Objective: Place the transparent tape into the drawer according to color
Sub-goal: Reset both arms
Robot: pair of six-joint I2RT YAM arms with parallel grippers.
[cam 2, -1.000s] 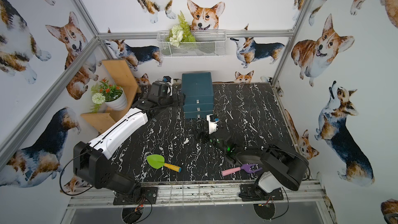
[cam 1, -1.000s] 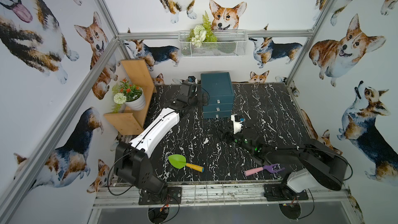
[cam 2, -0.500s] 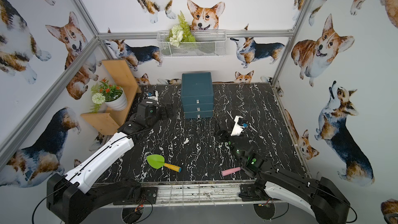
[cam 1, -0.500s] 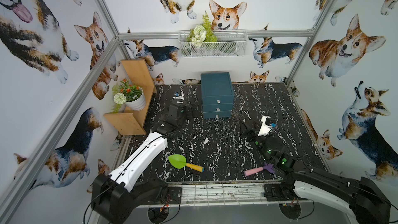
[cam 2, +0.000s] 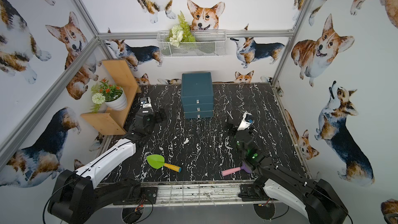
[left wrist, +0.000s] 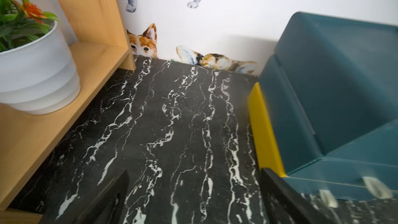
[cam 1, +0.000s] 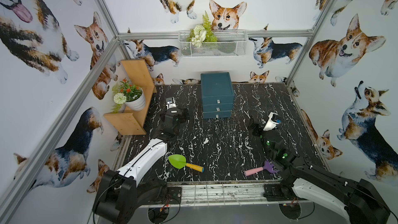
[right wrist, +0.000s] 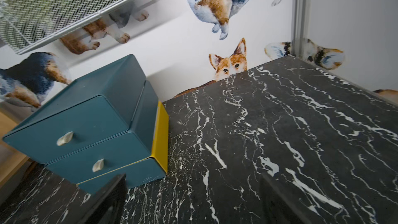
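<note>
left gripper [left wrist: 193, 171] hovering, spread wide, empty | right gripper [right wrist: 192, 176] hovering, spread wide, empty | teal drawer cabinet [cam 1: 216, 91] sitting closed, apart from both

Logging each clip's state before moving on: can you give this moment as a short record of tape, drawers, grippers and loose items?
tape: none visible in any view
drawer unit: three drawers, all look shut
left gripper: open, empty
right gripper: open, empty
loose items: green shovel and purple fork lying on the table, near its front edge
</note>
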